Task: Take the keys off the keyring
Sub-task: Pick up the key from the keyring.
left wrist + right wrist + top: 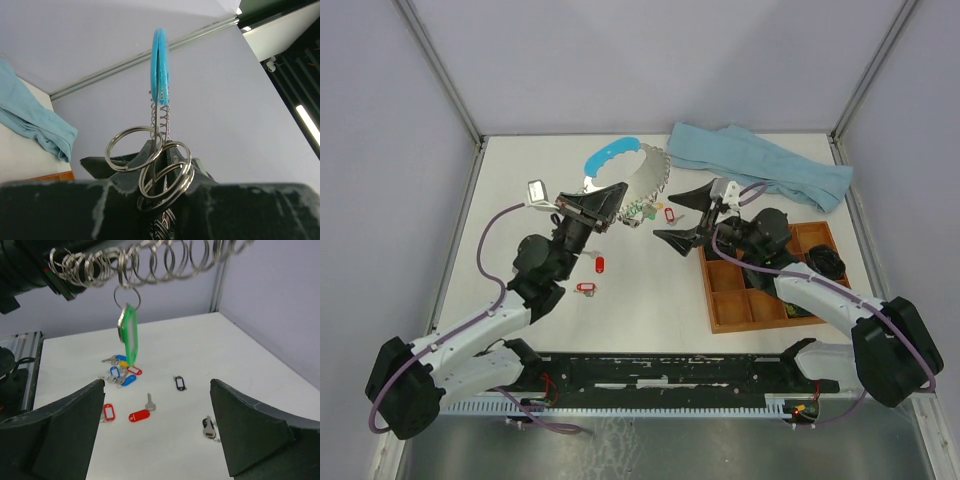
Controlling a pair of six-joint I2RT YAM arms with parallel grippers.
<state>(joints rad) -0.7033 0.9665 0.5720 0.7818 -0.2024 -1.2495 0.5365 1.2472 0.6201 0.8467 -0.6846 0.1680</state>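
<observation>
Keyring [616, 156] is pinched in the left jaws, a green key [128, 335] dangling. Right jaws stand spread above loose keys [139, 415] on the surface [210, 340].

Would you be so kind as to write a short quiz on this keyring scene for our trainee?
1. True or false: the right gripper has its jaws shut.
2. What holds the keyring up off the table? A) the left gripper B) the right gripper C) nothing, it lies flat.
3. Fill in: the tag hanging from the keyring in the right wrist view is ____.
Key: 1 false, its jaws stand wide open; 2 A; 3 green.
</observation>
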